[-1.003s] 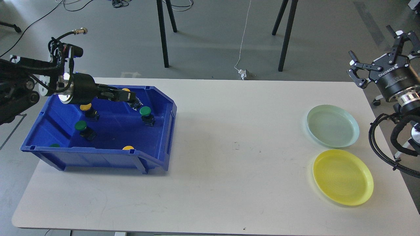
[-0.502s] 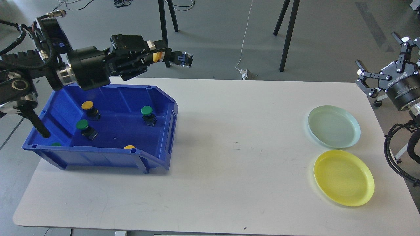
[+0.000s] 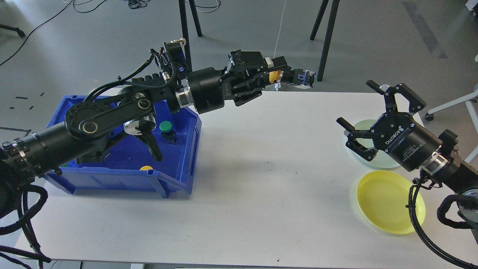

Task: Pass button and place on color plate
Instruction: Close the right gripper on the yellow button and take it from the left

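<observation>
My left gripper (image 3: 289, 76) reaches out over the far middle of the table and is shut on a yellow button (image 3: 273, 76) with a dark base, held in the air. My right gripper (image 3: 364, 119) is open and empty, raised above the pale green plate (image 3: 384, 161), with its fingers pointing left toward the left gripper. The yellow plate (image 3: 388, 201) lies near the right front of the table. A green button (image 3: 166, 129) and a yellow button (image 3: 146, 168) show in the blue bin (image 3: 171, 179); my left arm hides the rest of the bin.
The blue bin stands at the table's left side. The white table (image 3: 261, 194) lies between the bin and the plates. Black stand legs (image 3: 323, 41) rise behind the far table edge.
My left arm has swung from the bin to the right across the table, carrying the yellow button. My right gripper has come in from the right edge toward the middle, over the green plate.
</observation>
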`<state>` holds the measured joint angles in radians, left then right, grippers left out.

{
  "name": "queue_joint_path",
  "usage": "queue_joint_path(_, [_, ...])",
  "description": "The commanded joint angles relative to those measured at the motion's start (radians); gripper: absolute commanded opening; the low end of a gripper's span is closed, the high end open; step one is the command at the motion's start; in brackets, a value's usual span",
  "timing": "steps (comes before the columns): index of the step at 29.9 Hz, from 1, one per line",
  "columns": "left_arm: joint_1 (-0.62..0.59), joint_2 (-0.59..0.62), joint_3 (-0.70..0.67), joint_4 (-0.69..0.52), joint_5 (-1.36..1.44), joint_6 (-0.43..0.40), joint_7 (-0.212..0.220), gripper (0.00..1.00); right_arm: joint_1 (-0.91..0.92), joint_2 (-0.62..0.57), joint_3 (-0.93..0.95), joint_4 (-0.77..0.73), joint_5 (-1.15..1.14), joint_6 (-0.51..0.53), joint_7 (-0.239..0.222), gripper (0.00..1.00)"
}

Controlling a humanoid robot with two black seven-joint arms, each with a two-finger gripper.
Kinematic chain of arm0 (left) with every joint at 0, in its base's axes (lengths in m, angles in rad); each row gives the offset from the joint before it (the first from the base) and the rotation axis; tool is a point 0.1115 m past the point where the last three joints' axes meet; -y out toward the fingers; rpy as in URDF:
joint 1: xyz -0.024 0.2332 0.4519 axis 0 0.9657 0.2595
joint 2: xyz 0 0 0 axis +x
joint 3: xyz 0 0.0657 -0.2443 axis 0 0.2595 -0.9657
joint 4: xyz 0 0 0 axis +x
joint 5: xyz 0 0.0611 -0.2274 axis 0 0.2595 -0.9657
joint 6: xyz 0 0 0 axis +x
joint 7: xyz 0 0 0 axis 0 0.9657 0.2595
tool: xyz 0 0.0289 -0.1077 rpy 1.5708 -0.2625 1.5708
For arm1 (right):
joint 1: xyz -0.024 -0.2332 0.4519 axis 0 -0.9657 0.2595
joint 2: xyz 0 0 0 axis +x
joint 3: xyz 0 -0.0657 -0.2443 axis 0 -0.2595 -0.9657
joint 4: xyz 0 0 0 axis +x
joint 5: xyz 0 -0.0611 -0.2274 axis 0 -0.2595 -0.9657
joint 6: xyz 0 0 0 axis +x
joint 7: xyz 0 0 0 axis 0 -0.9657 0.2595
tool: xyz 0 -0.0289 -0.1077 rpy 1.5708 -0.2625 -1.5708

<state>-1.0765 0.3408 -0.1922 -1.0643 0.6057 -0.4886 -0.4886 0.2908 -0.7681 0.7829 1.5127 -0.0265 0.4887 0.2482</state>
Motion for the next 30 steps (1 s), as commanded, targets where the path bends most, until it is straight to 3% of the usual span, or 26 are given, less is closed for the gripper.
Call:
queue_joint_path(1, [0.003, 0.0, 0.0, -0.009, 0.017, 0.0, 0.0, 0.07, 0.025, 0.02, -0.04, -0.008, 0.157, 0.0, -0.153, 0.99])
queue_joint_path(3, [0.003, 0.0, 0.002, -0.02, 0.032, 0.0, 0.0, 0.07, 0.048, 0.02, -0.063, -0.011, 0.174, 0.0, -0.188, 0.99])
queue_joint_path(18, [0.003, -0.005, 0.002, -0.028, 0.055, 0.002, 0.0, 0.07, 0.18, -0.013, -0.129, 0.0, 0.25, 0.0, -0.191, 0.99])
queue_joint_path(30, [0.003, -0.005, 0.002, -0.028, 0.055, 0.002, 0.0, 0.07, 0.419, -0.025, -0.306, -0.003, 0.284, 0.0, -0.191, 0.99])
